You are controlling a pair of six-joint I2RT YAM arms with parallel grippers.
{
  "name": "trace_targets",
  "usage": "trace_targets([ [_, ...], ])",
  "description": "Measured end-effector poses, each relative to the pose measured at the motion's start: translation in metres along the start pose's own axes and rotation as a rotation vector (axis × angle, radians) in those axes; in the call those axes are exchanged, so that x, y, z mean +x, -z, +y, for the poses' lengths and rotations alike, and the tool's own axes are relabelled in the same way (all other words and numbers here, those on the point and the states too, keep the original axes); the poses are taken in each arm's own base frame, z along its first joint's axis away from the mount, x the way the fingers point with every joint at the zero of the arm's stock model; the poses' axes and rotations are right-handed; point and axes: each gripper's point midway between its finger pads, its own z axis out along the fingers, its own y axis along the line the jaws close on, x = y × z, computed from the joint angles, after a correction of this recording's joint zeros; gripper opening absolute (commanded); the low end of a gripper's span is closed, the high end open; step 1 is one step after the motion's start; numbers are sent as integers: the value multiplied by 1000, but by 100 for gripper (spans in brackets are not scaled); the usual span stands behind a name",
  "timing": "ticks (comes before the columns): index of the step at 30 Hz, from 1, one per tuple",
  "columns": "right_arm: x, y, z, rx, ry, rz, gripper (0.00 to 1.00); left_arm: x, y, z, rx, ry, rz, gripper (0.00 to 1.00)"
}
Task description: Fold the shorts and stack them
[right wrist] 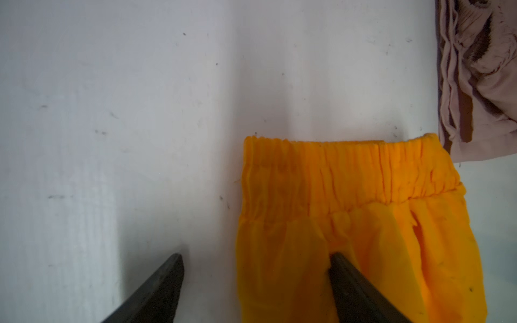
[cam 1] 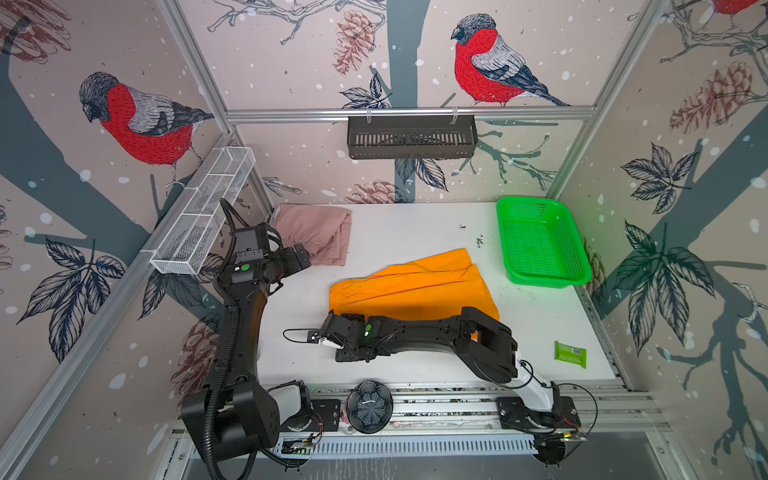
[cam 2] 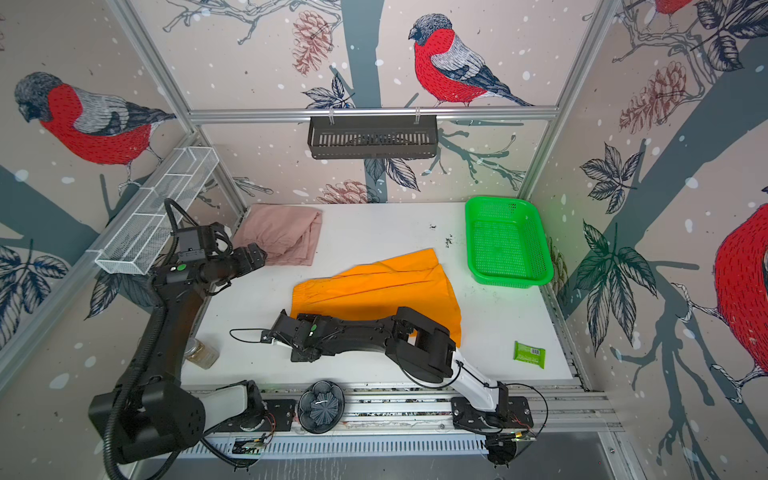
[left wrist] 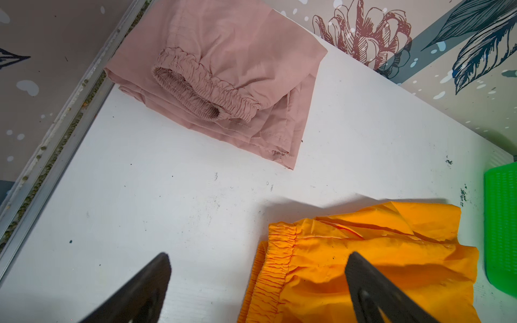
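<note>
Two shorts lie apart on the white bench: the orange shorts spread flat in the middle, waistband toward the left, and the pink shorts folded in the far left corner. The right jaws stand open at the orange waistband's near corner, one finger over the cloth, the other over bare bench, gripping nothing. The left jaws hang open and empty above the bench between the two shorts. A green basket sits far right, a green packet front right.
</note>
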Motion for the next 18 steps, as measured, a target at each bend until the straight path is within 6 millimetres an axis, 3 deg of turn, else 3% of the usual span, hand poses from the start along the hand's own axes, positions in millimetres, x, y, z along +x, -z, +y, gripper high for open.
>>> trace_targets([
  [5,3,-6,-14,54,8,6,80,5,-3,4,-2,12,10,98],
  [7,4,-8,-20,74,-3,3,74,7,-5,5,-1,15,15,98],
  [10,7,-13,-27,85,-15,1,55,13,-7,5,8,24,19,98],
  [13,13,-17,-28,83,-22,7,22,23,-12,8,10,44,39,98],
  [15,16,-19,-28,79,-34,4,6,31,-15,9,16,57,50,98],
  [18,20,-8,-30,50,-88,-40,3,48,-23,11,35,92,81,98],
])
